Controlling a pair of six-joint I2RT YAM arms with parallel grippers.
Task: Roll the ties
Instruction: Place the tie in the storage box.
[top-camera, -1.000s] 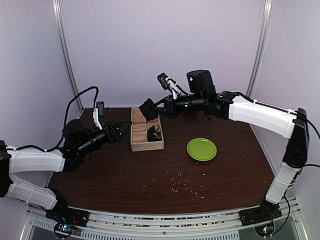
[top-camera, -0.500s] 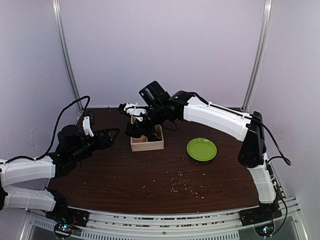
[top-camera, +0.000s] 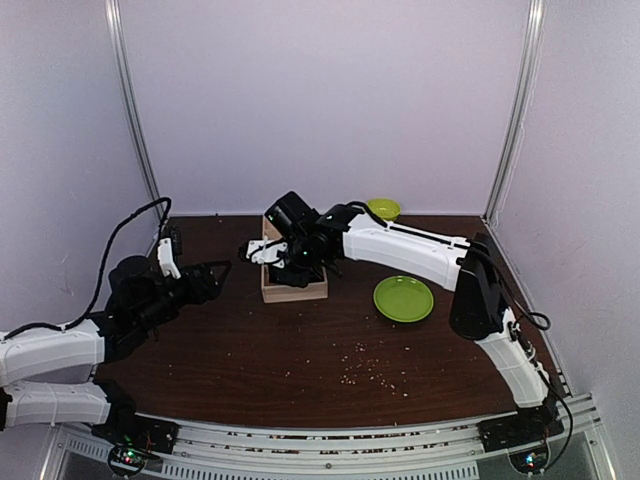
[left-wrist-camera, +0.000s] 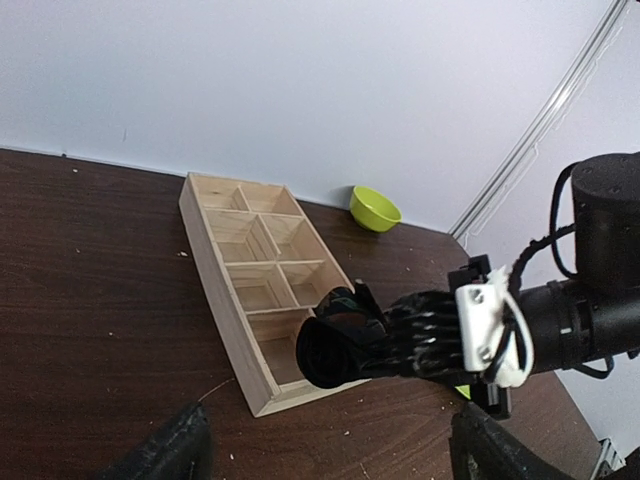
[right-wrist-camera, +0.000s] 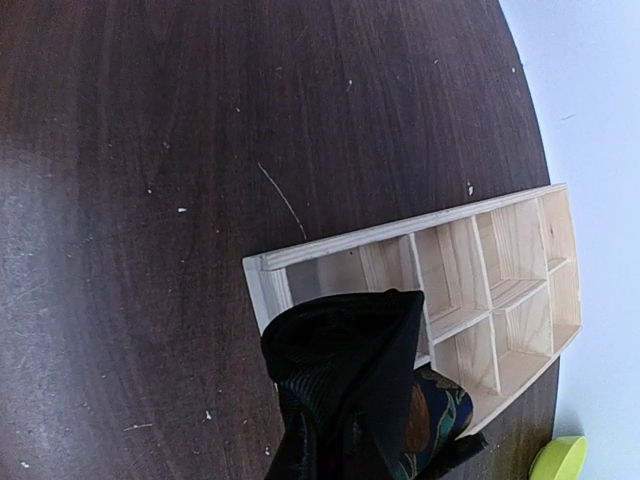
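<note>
Over the dark table (top-camera: 200, 360), the top view gives you one wooden tray (top-camera: 296, 292), one green plate (top-camera: 404, 298) and one green bowl (top-camera: 383, 208). From the left wrist, the left gripper (left-wrist-camera: 330, 440) has its fingers (left-wrist-camera: 165, 455) spread and empty, while the right gripper (left-wrist-camera: 385, 335) pinches a rolled tie (left-wrist-camera: 328, 352) at the tray's end compartment. The right wrist view suggests you are stowing it: lower it between the walls, then release

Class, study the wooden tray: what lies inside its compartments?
One compartment of the wooden tray holds a dark, patterned rolled tie; the other visible ones show only bare wood. Another rolled tie, held by the right gripper, hides part of the nearest compartments, so what lies there cannot be seen.
</note>
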